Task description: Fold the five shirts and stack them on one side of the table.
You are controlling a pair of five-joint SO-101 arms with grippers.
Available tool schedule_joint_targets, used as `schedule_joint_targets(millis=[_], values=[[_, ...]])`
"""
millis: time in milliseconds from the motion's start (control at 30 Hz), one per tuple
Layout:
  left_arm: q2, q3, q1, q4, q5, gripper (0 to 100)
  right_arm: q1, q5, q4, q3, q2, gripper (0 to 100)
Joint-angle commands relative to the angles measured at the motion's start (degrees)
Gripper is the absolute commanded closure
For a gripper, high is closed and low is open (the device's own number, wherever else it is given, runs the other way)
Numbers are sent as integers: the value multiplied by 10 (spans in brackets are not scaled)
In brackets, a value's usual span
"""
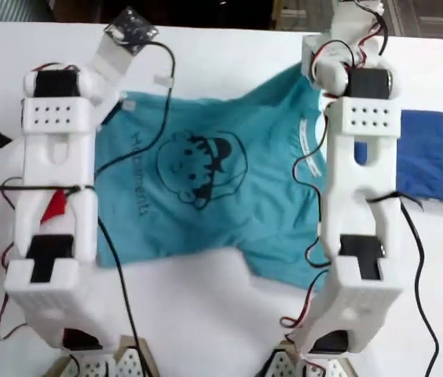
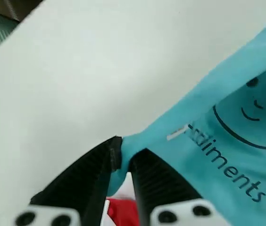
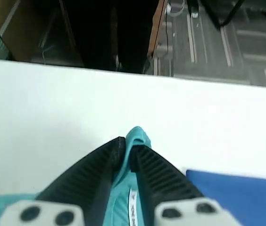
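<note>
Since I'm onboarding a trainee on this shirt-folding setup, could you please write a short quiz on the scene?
1. True or false: the left claw is shut on the teal shirt.
2. The folded shirt beside the right arm is: A yellow, B blue, C orange?
3. What does the right claw hold?
Key: 1 true; 2 B; 3 the teal shirt.
</note>
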Motion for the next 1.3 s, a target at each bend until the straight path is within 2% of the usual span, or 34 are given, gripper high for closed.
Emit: schedule_joint_targets(millis=[0, 233, 400, 633, 767, 867, 1067, 1267], values=[[22, -37, -5, 12, -7, 975, -1, -4, 52, -68, 22, 978], [68, -39, -14, 62, -6, 975, 0, 1, 123, -82, 63, 978], [70, -39, -12, 130, -6, 974, 0, 23, 173, -82, 88, 978], [66, -70, -11, 254, -3, 974, 8, 24, 254, -86, 50, 978], [27, -76, -18, 264, 6, 974, 7, 24, 309, -84, 18, 978], [-33, -22, -8, 264, 5, 974, 8, 24, 349, -82, -9, 978], [-162, 188, 9, 237, 1, 974, 15, 44, 394, -57, -71, 978], [-249, 352, -4, 179, 1, 974, 37, 81, 386, 128, -180, 978]])
